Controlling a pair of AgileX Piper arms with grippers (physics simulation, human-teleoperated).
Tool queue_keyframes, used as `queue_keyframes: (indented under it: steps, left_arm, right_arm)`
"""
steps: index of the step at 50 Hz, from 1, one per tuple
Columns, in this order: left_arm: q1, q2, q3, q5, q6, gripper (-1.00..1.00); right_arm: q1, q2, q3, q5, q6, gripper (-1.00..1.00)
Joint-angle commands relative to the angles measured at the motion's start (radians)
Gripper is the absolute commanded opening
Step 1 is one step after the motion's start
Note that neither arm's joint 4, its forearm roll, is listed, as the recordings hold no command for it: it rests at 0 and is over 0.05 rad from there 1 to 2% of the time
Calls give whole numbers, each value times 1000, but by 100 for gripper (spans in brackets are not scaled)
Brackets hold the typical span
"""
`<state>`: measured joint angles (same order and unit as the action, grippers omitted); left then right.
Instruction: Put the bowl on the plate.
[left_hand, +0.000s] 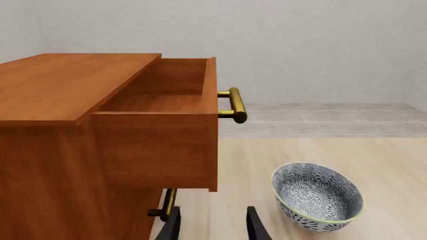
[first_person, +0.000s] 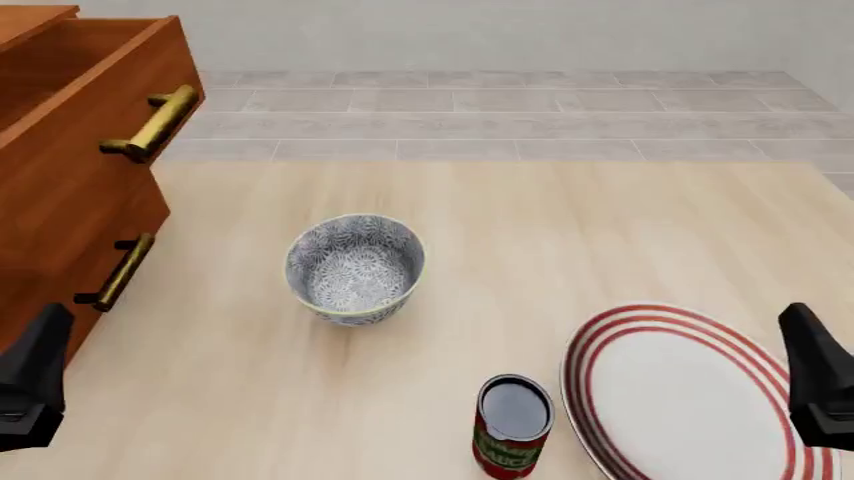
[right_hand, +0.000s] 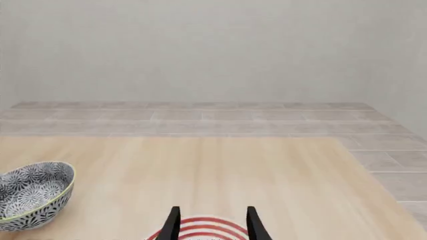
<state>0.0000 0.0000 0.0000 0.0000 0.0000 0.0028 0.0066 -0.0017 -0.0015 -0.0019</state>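
The bowl (first_person: 355, 269) is sitting left of the plate (first_person: 681, 395); both grippers (left_hand: 212, 225) (right_hand: 212, 222) are hanging spread, empty.

Table (first_person: 641, 230) holds 4 things. Bowl (first_person: 355, 269) stands upright left of centre, apart from everything else. Plate (first_person: 687, 395) lies flat at the near right, well apart from the bowl. Can (first_person: 511, 424) stands upright just beside the plate's left edge, nearer than the bowl and to its right. Drawer cabinet (first_person: 74, 190) stands at the far left, left of the bowl; its top drawer (left_hand: 163, 125) is pulled out, with 1 handle (first_person: 151, 124) above another handle (first_person: 116, 272).
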Motion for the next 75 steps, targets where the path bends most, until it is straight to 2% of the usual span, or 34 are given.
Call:
queue_keyframes:
  steps: [1, 12, 13, 18, 20, 21, 22, 28, 29, 30, 31, 33, 36, 37, 41, 46, 53, 63, 73, 74, 75]
  left_arm:
    - [0, 0, 0, 0, 0, 100]
    - [0, 0, 0, 0, 0, 100]
    - [0, 0, 0, 0, 0, 100]
    - [0, 0, 0, 0, 0, 100]
    - [0, 0, 0, 0, 0, 100]
    - [0, 0, 0, 0, 0, 100]
    - [0, 0, 0, 0, 0, 100]
    - [0, 0, 0, 0, 0, 100]
    - [0, 0, 0, 0, 0, 100]
    - [0, 0, 0, 0, 0, 100]
    - [0, 0, 0, 0, 0, 100]
    - [0, 0, 0, 0, 0, 100]
    - [0, 0, 0, 0, 0, 100]
    - [0, 0, 0, 0, 0, 100]
    - [0, 0, 0, 0, 0, 100]
    - [0, 0, 0, 0, 0, 100]
    - [0, 0, 0, 0, 0, 100]
    - [0, 0, 0, 0, 0, 100]
    - [0, 0, 0, 0, 0, 100]
    - [0, 0, 0, 0, 0, 100]
    - [0, 0, 0, 0, 0, 100]
  right_arm:
    - [11, 34, -5, -11, -7, 100]
    - [15, 71, -9, -35, -2, 100]
    - [25, 98, -64, -29, -7, 100]
    - [37, 156, -107, -61, -14, 100]
    - [50, 196, -119, -92, -25, 100]
    - [55, 241, -133, -121, -13, 100]
    - [86, 334, -168, -172, -27, 100]
    - [158, 490, -211, -257, -32, 100]
    - [167, 503, -216, -263, -29, 100]
    - [190, 554, -242, -272, 8, 100]
    - [188, 554, -252, -267, 21, 100]
    - [223, 609, -285, -272, -20, 100]
    - [251, 650, -325, -271, -24, 100]
    - [265, 669, -339, -271, -7, 100]
    - [298, 726, -370, -285, -33, 100]
    - [324, 761, -404, -286, -19, 100]
    - [370, 809, -444, -289, -33, 100]
    - [439, 944, -584, -249, -72, 100]
    - [493, 1072, -699, -192, -75, 100]
    - [497, 1087, -708, -184, -61, 100]
    - [500, 1100, -718, -184, -74, 100]
